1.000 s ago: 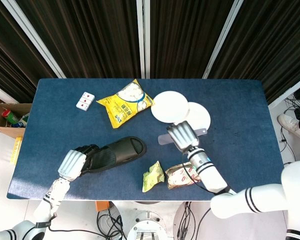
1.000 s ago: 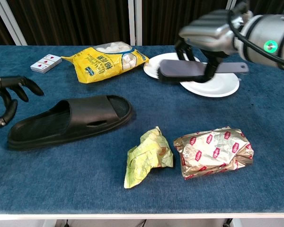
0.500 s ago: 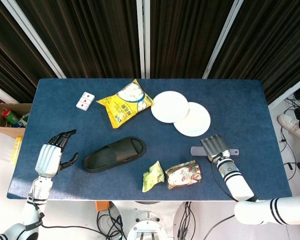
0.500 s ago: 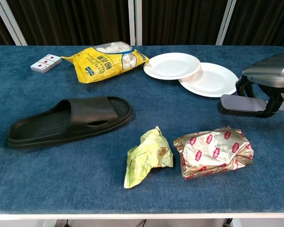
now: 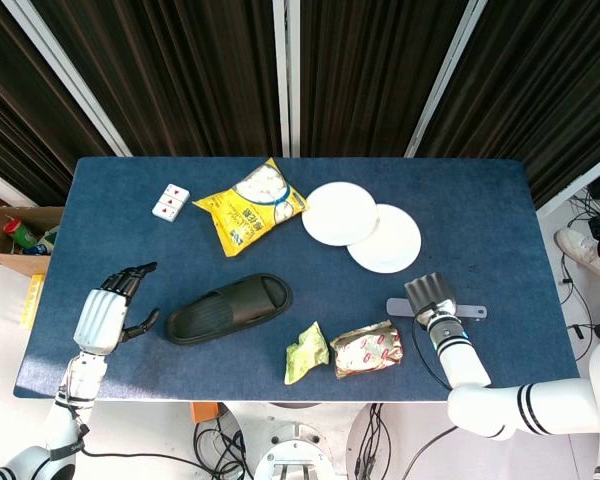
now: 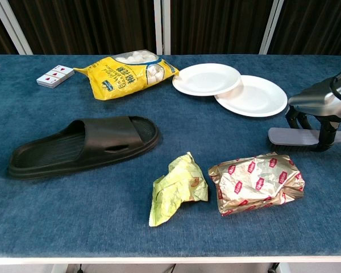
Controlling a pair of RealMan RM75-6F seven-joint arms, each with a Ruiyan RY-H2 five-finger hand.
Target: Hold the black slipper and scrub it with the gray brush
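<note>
The black slipper (image 5: 230, 308) (image 6: 82, 145) lies flat on the blue table (image 5: 480, 220), toe pointing right, and nothing touches it. My left hand (image 5: 105, 315) hovers to the left of its heel, a short gap away, with fingers spread and nothing in them; the chest view shows only a fingertip. At the right front of the table my right hand (image 5: 430, 295) (image 6: 321, 105) grips the gray brush (image 5: 470, 312) (image 6: 290, 136) from above. The brush lies level, low at the table surface, well to the right of the slipper.
A crumpled yellow-green wrapper (image 6: 179, 187) and a gold foil packet (image 6: 256, 182) lie between slipper and brush. Two white plates (image 6: 207, 79) (image 6: 253, 96), a yellow snack bag (image 6: 128, 71) and a card pack (image 6: 54, 75) sit at the back. A cardboard box (image 5: 5, 232) stands off the table's left.
My left hand drew back to the left from near the slipper's heel. My right hand carried the brush from above the plates to the right front and lowered it.
</note>
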